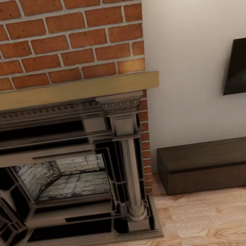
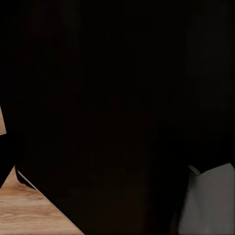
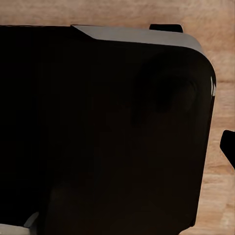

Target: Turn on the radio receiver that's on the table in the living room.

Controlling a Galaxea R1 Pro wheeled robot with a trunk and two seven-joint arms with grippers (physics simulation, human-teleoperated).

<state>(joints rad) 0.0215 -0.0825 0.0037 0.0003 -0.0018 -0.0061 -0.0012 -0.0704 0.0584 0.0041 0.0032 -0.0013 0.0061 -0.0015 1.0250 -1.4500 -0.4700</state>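
The radio receiver and the grey coffee table are out of view. In the head view I face a brick chimney wall [image 1: 58, 34] with a wooden mantel [image 1: 67, 92] and a dark ornate fireplace [image 1: 64, 179] beneath it. Light wood plank floor [image 1: 216, 219] of the living room runs along the bottom. Both wrist views look down on a large black rounded body with grey trim [image 3: 107, 137], apparently part of the robot itself [image 2: 117, 107], with plank floor [image 3: 220, 196] around it. A black fingertip can be made out at the edge of each.
A low dark wooden cabinet [image 1: 216, 164] stands against the white wall [image 1: 194, 49] right of the fireplace. A dark wall-mounted screen [image 1: 241, 68] hangs above it. The fireplace hearth [image 1: 97, 241] juts onto the floor.
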